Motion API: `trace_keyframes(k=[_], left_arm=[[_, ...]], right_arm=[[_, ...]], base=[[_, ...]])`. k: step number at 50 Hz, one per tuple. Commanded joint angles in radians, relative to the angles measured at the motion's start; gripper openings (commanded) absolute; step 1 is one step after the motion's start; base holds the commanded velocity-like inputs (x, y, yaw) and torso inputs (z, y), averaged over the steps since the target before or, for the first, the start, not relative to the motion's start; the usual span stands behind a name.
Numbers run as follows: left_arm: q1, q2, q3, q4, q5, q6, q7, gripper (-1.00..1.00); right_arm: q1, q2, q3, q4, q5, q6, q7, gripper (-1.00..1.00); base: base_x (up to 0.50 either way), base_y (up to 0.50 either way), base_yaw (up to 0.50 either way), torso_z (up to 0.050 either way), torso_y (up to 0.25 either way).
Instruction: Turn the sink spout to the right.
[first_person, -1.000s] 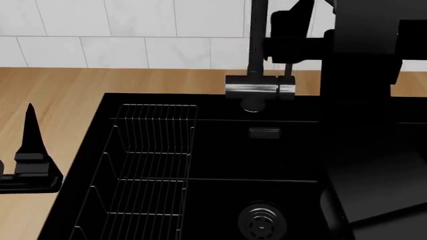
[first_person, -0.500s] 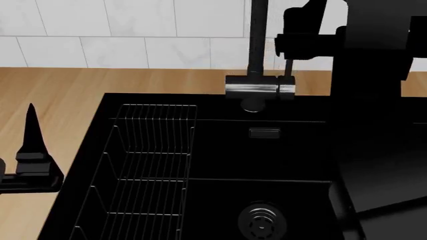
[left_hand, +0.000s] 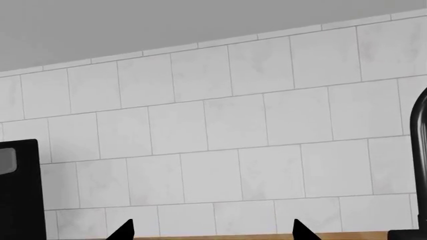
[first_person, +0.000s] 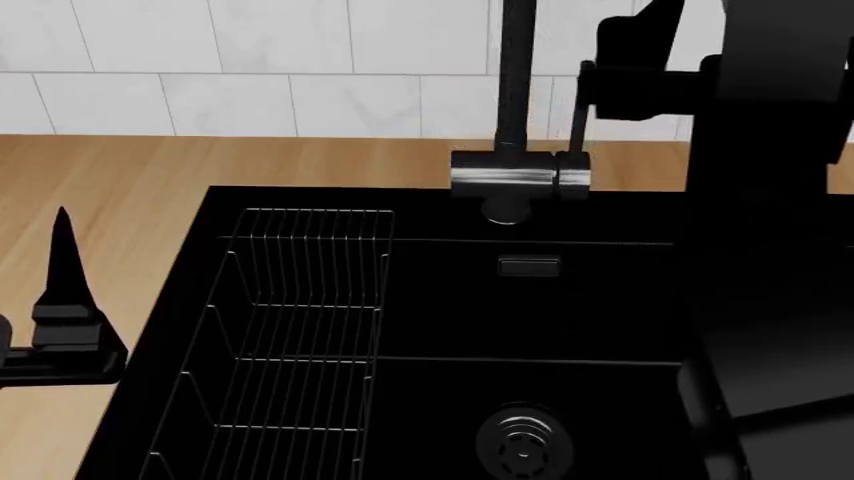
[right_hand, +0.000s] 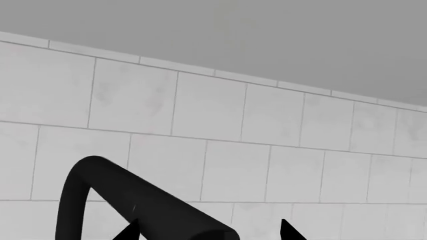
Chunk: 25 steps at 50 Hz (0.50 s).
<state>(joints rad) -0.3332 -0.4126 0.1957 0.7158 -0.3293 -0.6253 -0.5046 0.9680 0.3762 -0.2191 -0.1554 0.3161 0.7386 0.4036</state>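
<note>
The sink spout (first_person: 515, 80) is a thick matte-black tube rising from a chrome cylinder (first_person: 521, 178) behind the black sink (first_person: 441, 300). A thinner black lever rod (first_person: 577, 115) stands just right of it. My right gripper (first_person: 627, 60) is up high, right of the tube and near the rod. In the right wrist view it (right_hand: 208, 232) is open, and the spout's free end shows between its fingertips (right_hand: 130, 231). My left gripper (first_person: 60, 300) is open and empty over the counter left of the sink. In its wrist view (left_hand: 212, 232) the spout (left_hand: 419, 165) is at the edge.
The sink holds a wire rack (first_person: 300, 330) on its left side and a round metal drain (first_person: 523, 440). Light wood countertop (first_person: 134, 170) surrounds it, with a white tiled wall (first_person: 267, 60) behind. My right arm (first_person: 774, 250) covers the sink's right part.
My right arm and gripper have moved to the right in the head view, away from the spout's upright tube. The left arm and the spout tube look unchanged.
</note>
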Motion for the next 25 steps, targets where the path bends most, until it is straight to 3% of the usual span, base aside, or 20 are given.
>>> trace_keyframes(k=[1,25], left_arm=[[-0.004,-0.001,0.002,-0.001,-0.003,-0.006,-0.004,1.0],[-0.003,-0.005,0.007,-0.004,-0.006,0.001,-0.008,1.0]], right_arm=[[0.014,0.007,0.002,0.021,-0.008,-0.007,0.001,1.0],[0.072,0.008,-0.029,0.156,-0.036,-0.059,-0.024,1.0]], base=[[0.0,0.0,0.0,0.0,0.0],[0.0,0.0,0.0,0.0,0.0]])
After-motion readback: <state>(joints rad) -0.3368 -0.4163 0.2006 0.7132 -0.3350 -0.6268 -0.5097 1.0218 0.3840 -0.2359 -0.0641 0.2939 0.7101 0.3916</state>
